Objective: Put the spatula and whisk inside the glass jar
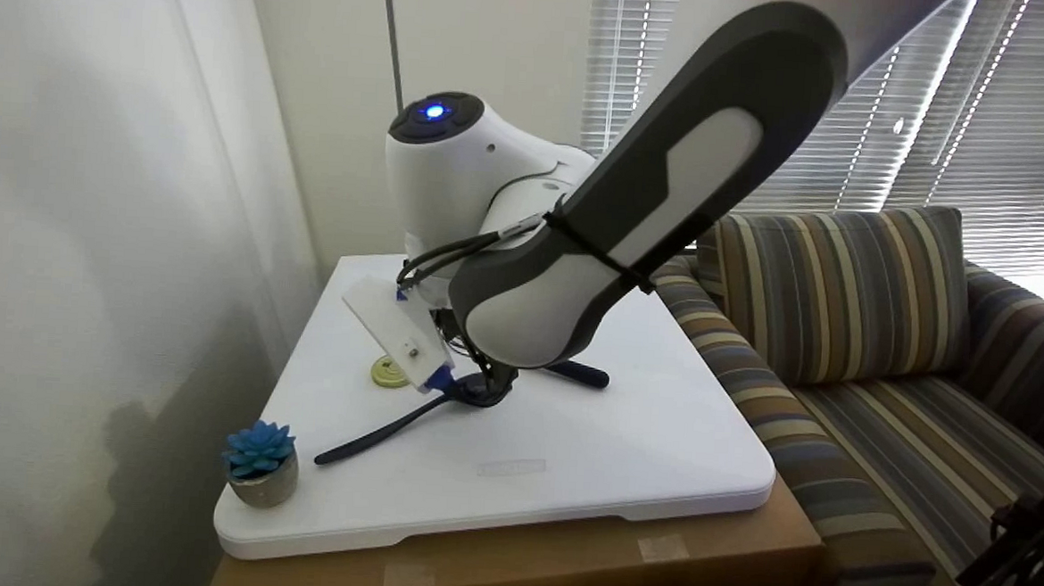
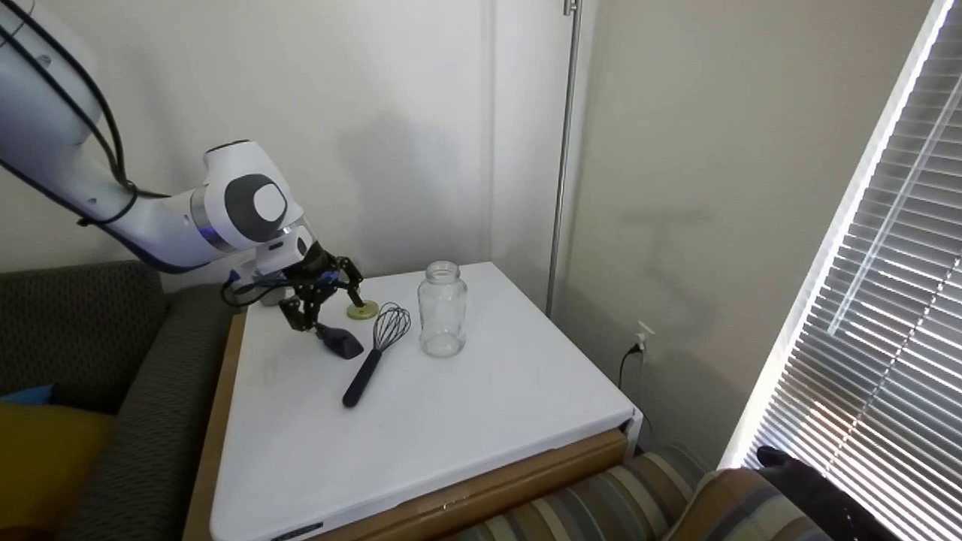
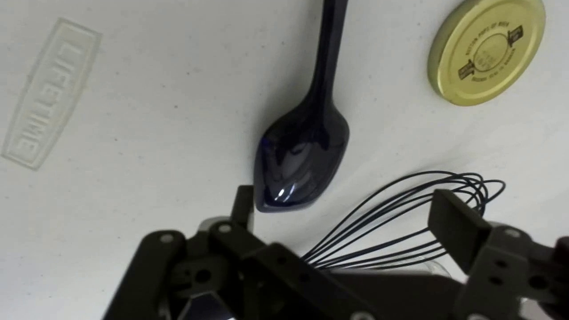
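The black spatula (image 3: 302,155) lies on the white table, its rounded head toward my gripper (image 3: 349,215) in the wrist view. In an exterior view its long handle (image 1: 381,433) points to the potted plant. My gripper (image 2: 328,304) is open, low over the spatula head (image 2: 342,343), with nothing between its fingers. Beside the spatula lies the whisk (image 2: 364,379); its wire head (image 3: 319,264) passes under the jaws in the wrist view. The clear glass jar (image 2: 442,319) stands upright and uncovered past the whisk. The arm hides the jar in an exterior view.
A gold lid (image 3: 489,55) lies flat near the whisk head. A blue succulent in a pot (image 1: 262,471) stands at a table corner. The white table (image 2: 481,421) has a wall along one side, and a striped sofa (image 1: 748,403) is close by.
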Controlling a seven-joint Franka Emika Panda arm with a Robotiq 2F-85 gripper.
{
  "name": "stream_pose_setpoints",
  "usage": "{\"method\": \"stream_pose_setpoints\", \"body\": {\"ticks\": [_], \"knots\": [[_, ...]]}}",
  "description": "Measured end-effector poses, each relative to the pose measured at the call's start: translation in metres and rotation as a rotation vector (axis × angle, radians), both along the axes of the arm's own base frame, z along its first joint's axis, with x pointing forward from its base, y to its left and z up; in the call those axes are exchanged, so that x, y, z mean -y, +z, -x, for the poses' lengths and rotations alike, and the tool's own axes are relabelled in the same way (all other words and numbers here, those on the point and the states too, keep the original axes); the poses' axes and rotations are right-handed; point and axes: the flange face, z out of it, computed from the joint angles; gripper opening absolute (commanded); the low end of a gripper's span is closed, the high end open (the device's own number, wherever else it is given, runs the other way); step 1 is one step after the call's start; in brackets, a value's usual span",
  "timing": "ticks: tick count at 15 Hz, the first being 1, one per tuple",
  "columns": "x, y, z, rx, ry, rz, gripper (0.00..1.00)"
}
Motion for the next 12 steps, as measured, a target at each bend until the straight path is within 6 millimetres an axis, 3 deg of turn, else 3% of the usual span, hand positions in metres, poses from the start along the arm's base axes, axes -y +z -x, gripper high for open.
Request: {"method": "stream_pose_setpoints", "body": {"ticks": [6,12], "knots": [[0.030,-0.014,-0.007,-0.069,-0.101,0.006,1.00],[0.055,-0.015,-0.018,-0.107,-0.208,-0.152,1.00]]}}
